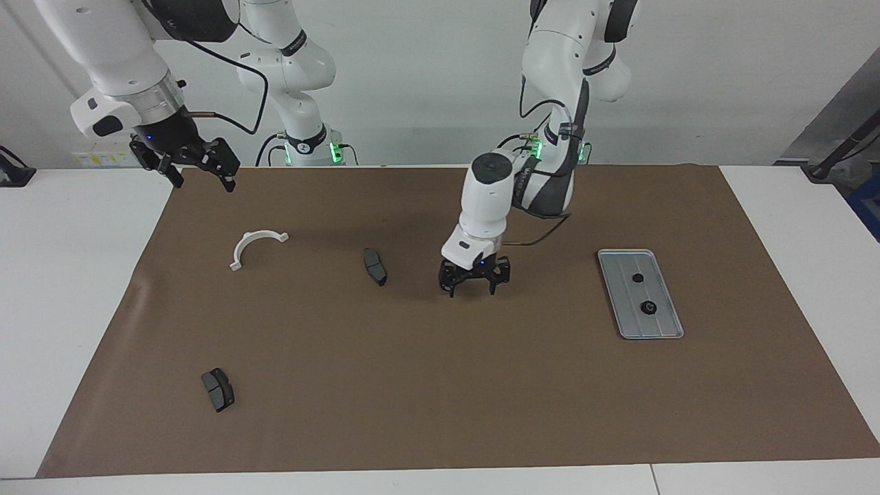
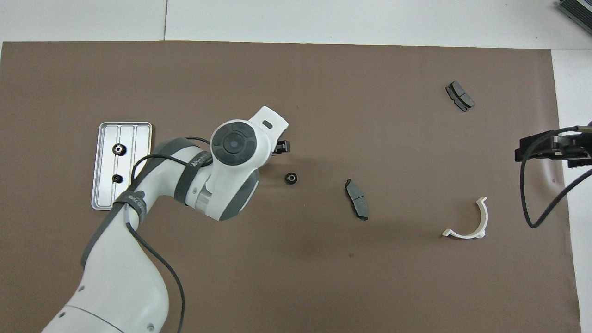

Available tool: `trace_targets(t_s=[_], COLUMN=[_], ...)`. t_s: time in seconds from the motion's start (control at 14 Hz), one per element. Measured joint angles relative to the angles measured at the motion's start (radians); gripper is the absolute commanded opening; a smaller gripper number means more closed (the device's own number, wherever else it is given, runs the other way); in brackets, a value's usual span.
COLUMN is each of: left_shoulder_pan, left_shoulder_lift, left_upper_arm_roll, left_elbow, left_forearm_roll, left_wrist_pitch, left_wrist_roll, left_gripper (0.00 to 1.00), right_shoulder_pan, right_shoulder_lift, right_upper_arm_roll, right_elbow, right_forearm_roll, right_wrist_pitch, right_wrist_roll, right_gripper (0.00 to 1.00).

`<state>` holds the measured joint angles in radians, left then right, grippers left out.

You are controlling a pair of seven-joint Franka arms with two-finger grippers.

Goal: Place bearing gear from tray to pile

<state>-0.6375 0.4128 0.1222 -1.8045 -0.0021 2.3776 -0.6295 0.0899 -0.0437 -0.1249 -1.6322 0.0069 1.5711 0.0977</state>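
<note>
The silver tray (image 1: 619, 271) (image 2: 138, 166) lies toward the left arm's end of the brown mat. Two black bearing gears (image 1: 647, 307) (image 2: 119, 149) rest in it. Another bearing gear (image 2: 290, 178) lies alone on the mat mid-table, between the tray and a dark pad; it is all there is of the pile. My left gripper (image 1: 473, 291) hangs open just above the mat beside that gear, holding nothing. In the overhead view the wrist hides most of it and only one of its fingers (image 2: 281, 147) shows. My right gripper (image 1: 203, 180) (image 2: 520, 152) waits open and empty above the mat's edge at the right arm's end.
A dark grey curved pad (image 1: 375, 267) (image 2: 356, 199) lies close to the lone gear. A white arc bracket (image 1: 256, 246) (image 2: 469, 221) and a second pad (image 1: 218, 389) (image 2: 459, 96) lie toward the right arm's end. Bare mat (image 1: 481, 385) stretches toward the table's edge farthest from the robots.
</note>
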Motion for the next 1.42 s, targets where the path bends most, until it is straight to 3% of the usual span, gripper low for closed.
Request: trace_targets(t_s=[0.28, 0.64, 1.07, 1.42], left_shoulder_pan=[0.246, 0.421, 0.564, 0.562], left_shoulder_lift=[-0.04, -0.08, -0.089, -0.089], left_upper_arm_roll=[0.001, 0.004, 0.002, -0.024], left_elbow=[0.004, -0.002, -0.077, -0.14], left_forearm_roll=[0.0, 0.0, 0.0, 0.0], left_wrist_pitch=[-0.075, -0.185, -0.116, -0.044], left_wrist_roll=[0.029, 0.116, 0.145, 0.182], left_gripper=[1.0, 0.98, 0.88, 0.76], right_shoulder_pan=[0.001, -0.035, -0.028, -0.017], right_shoulder_lift=[0.0, 0.027, 0.281, 0.454], right_upper_arm_roll=[0.026, 0.244, 0.516, 0.658], right_elbow=[-0.01, -0.049, -0.072, -0.074], right_forearm_roll=[0.002, 0.007, -0.028, -0.297], right_wrist_pitch=[0.006, 0.143, 0.487, 0.595], right_wrist_roll=[-0.001, 0.112, 0.463, 0.725], right_gripper=[1.0, 1.0, 1.0, 1.0])
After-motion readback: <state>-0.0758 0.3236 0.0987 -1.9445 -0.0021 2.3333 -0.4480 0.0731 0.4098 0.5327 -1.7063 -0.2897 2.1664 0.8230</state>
